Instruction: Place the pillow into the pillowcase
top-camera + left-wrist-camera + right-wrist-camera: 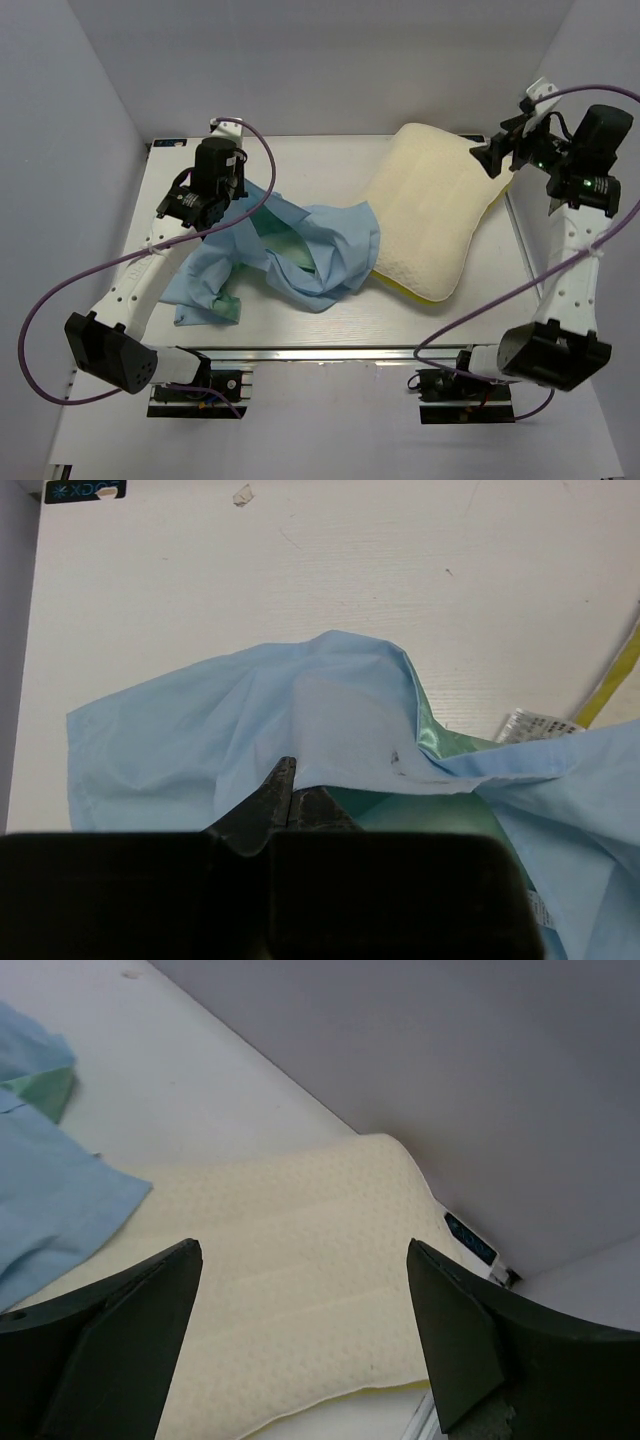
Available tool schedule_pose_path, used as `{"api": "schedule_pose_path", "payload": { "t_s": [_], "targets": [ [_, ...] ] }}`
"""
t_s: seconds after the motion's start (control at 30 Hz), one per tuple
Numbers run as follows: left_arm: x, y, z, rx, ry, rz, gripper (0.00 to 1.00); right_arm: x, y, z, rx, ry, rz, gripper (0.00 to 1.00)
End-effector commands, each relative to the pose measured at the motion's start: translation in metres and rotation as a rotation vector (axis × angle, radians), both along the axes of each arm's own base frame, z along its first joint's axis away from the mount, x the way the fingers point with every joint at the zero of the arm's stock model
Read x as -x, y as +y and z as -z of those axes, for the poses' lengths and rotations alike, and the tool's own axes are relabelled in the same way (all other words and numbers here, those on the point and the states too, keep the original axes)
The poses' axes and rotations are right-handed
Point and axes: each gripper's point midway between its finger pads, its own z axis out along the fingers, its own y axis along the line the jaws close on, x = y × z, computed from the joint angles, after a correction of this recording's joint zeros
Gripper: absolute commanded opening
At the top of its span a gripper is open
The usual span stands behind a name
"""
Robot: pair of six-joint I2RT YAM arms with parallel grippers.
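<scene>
The cream pillow [432, 215] lies on the right half of the table, its near left corner under the pillowcase's edge. It fills part of the right wrist view [290, 1290]. The pillowcase [300, 250] is crumpled at centre left, light blue outside with mint-green satin inside [440, 810]. My left gripper [243, 192] is shut on the pillowcase's blue edge [330, 720] and holds it lifted. My right gripper [492, 158] is open and empty, held above the pillow's far right corner.
The table's white top [300, 160] is bordered by grey walls at the back and sides. A metal rail [330, 352] runs along the near edge. A white care label [540, 725] sticks out near the pillow's yellow piping [615, 680].
</scene>
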Motion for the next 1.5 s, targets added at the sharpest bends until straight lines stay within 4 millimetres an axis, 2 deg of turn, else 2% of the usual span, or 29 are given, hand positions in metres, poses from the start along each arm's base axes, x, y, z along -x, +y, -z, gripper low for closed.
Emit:
{"api": "schedule_pose_path", "payload": {
  "t_s": [0.0,0.03,0.07,0.1,0.13,0.17,0.2,0.23,0.27,0.33,0.4,0.53,0.63,0.67,0.73,0.77,0.83,0.9,1.0,1.07,1.13,1.17,1.23,1.27,1.3,1.33,1.37,1.4,1.47],
  "targets": [
    [0.005,-0.009,-0.024,0.043,-0.05,0.066,0.0,0.03,0.034,0.038,0.003,0.076,-0.225,0.88],
    [0.006,-0.01,-0.022,0.04,-0.038,0.077,0.0,0.039,0.043,0.046,-0.007,0.101,-0.278,0.88],
    [0.007,-0.012,-0.02,0.043,-0.032,0.091,0.0,0.049,0.062,0.062,-0.003,0.148,-0.344,0.88],
    [0.009,-0.012,-0.022,0.044,-0.032,0.095,0.0,0.07,0.076,0.086,-0.014,0.256,-0.391,0.89],
    [0.01,-0.011,-0.021,0.036,-0.028,0.098,0.0,0.076,0.084,0.108,0.059,0.289,-0.407,0.9],
    [0.011,-0.011,-0.022,0.035,-0.03,0.1,0.0,0.103,0.109,0.143,0.077,0.373,-0.479,0.9],
    [0.012,-0.009,-0.025,0.031,-0.037,0.09,0.0,0.103,0.114,0.157,0.112,0.358,-0.473,0.89],
    [0.014,-0.006,-0.026,0.025,-0.036,0.084,0.0,0.113,0.119,0.165,0.128,0.364,-0.429,0.89],
    [0.015,-0.004,-0.027,0.02,-0.039,0.076,0.0,0.126,0.125,0.199,0.127,0.418,-0.429,0.9],
    [0.019,0.006,-0.033,0.003,-0.047,0.042,0.0,0.118,0.121,0.21,0.157,0.375,-0.374,0.89],
    [0.023,0.013,-0.035,-0.016,-0.052,0.02,0.0,0.124,0.121,0.232,0.167,0.434,-0.377,0.89],
    [0.027,0.014,-0.03,-0.021,-0.036,0.021,0.0,0.123,0.126,0.25,0.189,0.447,-0.385,0.9],
    [0.029,0.014,-0.026,-0.009,-0.03,0.02,0.0,0.127,0.141,0.262,0.222,0.446,-0.399,0.89],
    [0.031,0.013,-0.027,-0.003,-0.036,0.022,0.0,0.127,0.156,0.263,0.242,0.414,-0.428,0.89],
    [0.032,0.013,-0.023,0.0,-0.029,0.02,0.0,0.121,0.158,0.279,0.29,0.426,-0.36,0.89],
    [0.033,0.013,-0.023,0.003,-0.03,0.021,0.0,0.115,0.171,0.277,0.304,0.383,-0.357,0.9],
    [0.034,0.013,-0.024,0.006,-0.03,0.021,0.0,0.099,0.165,0.289,0.344,0.398,-0.248,0.89],
    [0.035,0.013,-0.027,0.007,-0.036,0.022,0.0,0.084,0.162,0.287,0.354,0.374,-0.178,0.89],
    [0.035,0.014,-0.029,-0.002,-0.038,0.023,0.0,0.068,0.153,0.289,0.373,0.33,-0.091,0.89],
    [0.034,0.014,-0.028,-0.007,-0.035,0.025,0.0,0.065,0.147,0.297,0.397,0.328,-0.063,0.86],
    [0.033,0.012,-0.026,0.001,-0.033,0.031,0.0,0.061,0.14,0.308,0.431,0.339,-0.031,0.77],
    [0.032,0.009,-0.024,0.014,-0.03,0.038,0.0,0.062,0.136,0.319,0.452,0.365,-0.018,0.65],
    [0.032,0.005,-0.02,0.034,-0.025,0.052,0.0,0.058,0.134,0.324,0.453,0.364,-0.01,0.47],
    [0.031,0.002,-0.018,0.044,-0.021,0.06,0.0,0.056,0.128,0.327,0.44,0.384,0.011,0.34],
    [0.03,-0.004,-0.016,0.067,-0.017,0.079,0.0,0.053,0.129,0.326,0.415,0.395,0.003,0.1],
    [0.029,-0.007,-0.015,0.076,-0.012,0.088,0.0,0.051,0.125,0.327,0.398,0.418,0.009,0.0],
    [0.026,-0.009,-0.011,0.079,-0.001,0.091,0.0,0.049,0.112,0.329,0.378,0.464,0.045,0.0],
    [0.024,-0.011,-0.013,0.087,-0.004,0.091,0.0,0.039,0.109,0.318,0.355,0.459,0.06,0.0],
    [0.021,-0.013,-0.01,0.086,0.001,0.094,0.0,0.029,0.083,0.31,0.329,0.486,0.125,0.0]
  ]
}}
